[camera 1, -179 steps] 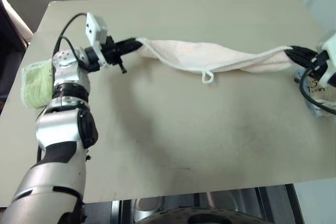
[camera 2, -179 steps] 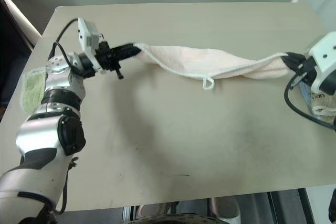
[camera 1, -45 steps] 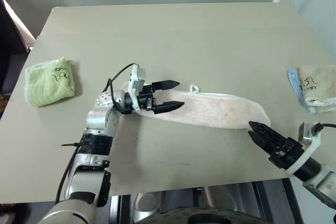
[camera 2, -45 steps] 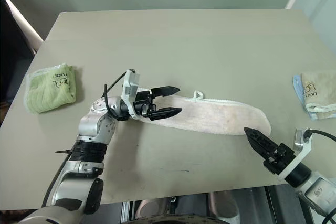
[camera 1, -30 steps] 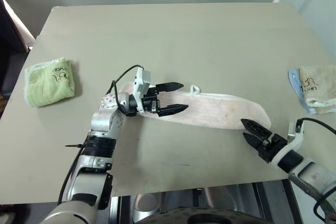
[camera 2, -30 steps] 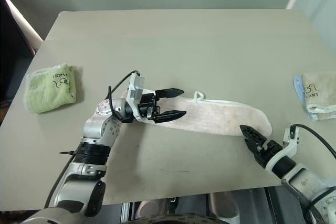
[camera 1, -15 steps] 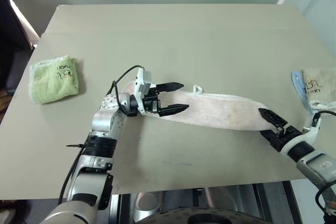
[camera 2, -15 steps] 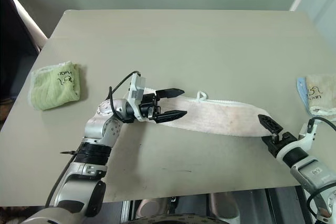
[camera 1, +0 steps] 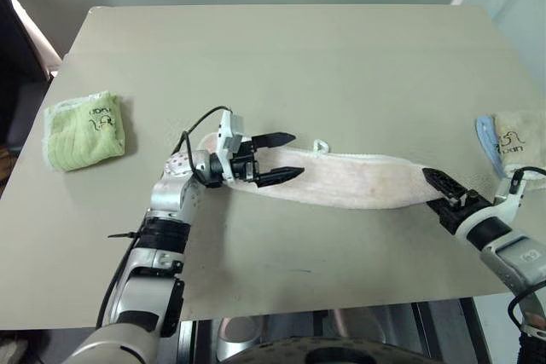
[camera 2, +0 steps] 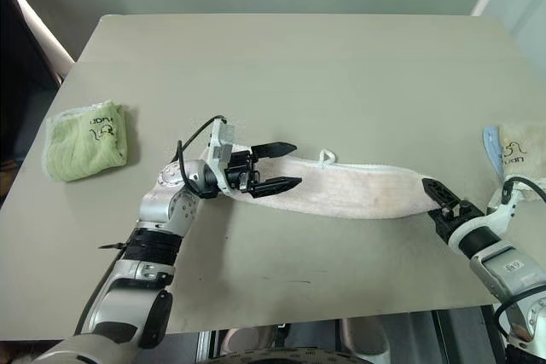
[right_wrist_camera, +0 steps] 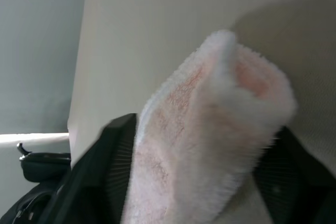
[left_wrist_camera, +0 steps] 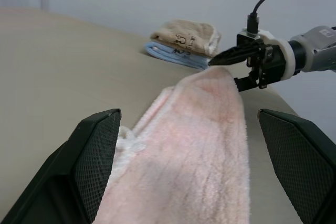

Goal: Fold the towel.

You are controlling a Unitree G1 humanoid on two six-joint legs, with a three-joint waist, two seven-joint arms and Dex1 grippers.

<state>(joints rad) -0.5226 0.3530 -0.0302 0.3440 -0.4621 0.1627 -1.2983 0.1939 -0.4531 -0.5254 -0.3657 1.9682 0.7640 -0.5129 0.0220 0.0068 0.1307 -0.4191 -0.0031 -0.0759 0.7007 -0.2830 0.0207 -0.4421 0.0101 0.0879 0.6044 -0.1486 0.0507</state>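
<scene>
The table (camera 1: 341, 66) is large and beige, and it carries all the other things. The towel (camera 1: 358, 183) is pale pink and lies on it as a long, narrow band, from left of the middle to the right side, in the near half of the table. Its whitish edge runs along the far side, and a small loop (camera 1: 320, 146) stands out from this edge.

The left gripper (camera 1: 288, 157) is over the left end of the towel and points to the right. Its two black fingers (camera 1: 275, 138) are spread wide, one on the far side and one on the near side of the band, and they do not pinch the cloth. In the left wrist view the towel (left_wrist_camera: 194, 145) runs away between these fingers toward the right gripper (left_wrist_camera: 239, 69).

The right gripper (camera 1: 442, 189) is at the right end of the towel. In the right wrist view the folded end of the towel (right_wrist_camera: 210, 129) is between its two fingers (right_wrist_camera: 113, 156), and they are closing around it; I cannot tell if they already press the cloth.

A green folded towel (camera 1: 84, 130) lies near the left edge of the table, well apart from the pink one. A beige towel (camera 1: 518, 135) on a blue one (camera 1: 484, 141) lies at the right edge, near the right gripper.
</scene>
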